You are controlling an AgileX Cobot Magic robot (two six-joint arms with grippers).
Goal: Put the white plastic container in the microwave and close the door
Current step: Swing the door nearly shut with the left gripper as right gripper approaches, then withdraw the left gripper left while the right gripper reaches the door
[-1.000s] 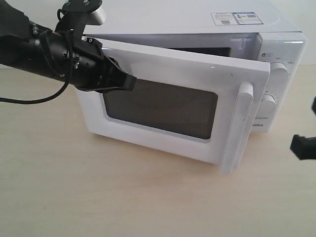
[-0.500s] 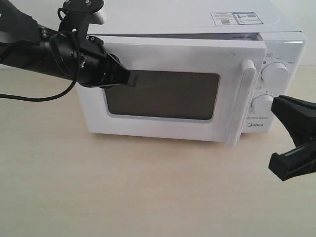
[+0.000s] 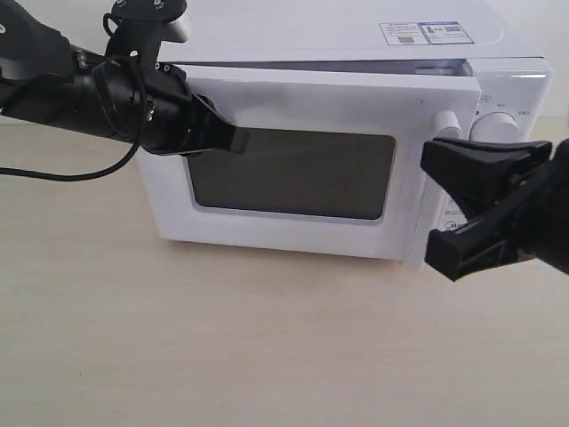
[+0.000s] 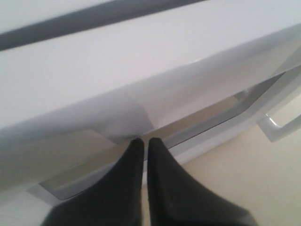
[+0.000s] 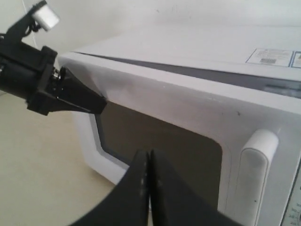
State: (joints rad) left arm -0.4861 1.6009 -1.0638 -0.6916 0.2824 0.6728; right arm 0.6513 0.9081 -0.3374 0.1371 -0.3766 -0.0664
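The white microwave (image 3: 311, 36) stands at the back of the table. Its door (image 3: 293, 98) sits almost flush with the front, and a thin dark gap runs along the door's top edge. My left gripper (image 3: 236, 140) (image 4: 141, 140) is shut with nothing in it, its tips against the door at the upper left corner of the dark window (image 3: 293, 173). In front of the bar handle (image 5: 254, 174), my right gripper (image 3: 428, 203) (image 5: 148, 154) is shut with nothing in it. The white plastic container is out of view.
The microwave rests on a tan wooden table (image 3: 222, 347). A black cable (image 3: 80, 173) hangs from the left arm. Stickers (image 3: 422, 33) lie on the microwave's top, and a round dial (image 3: 498, 129) shows behind the right gripper.
The door has swung from well ajar to almost flush, with my left gripper following it. My right gripper has come in from the right edge to in front of the handle.
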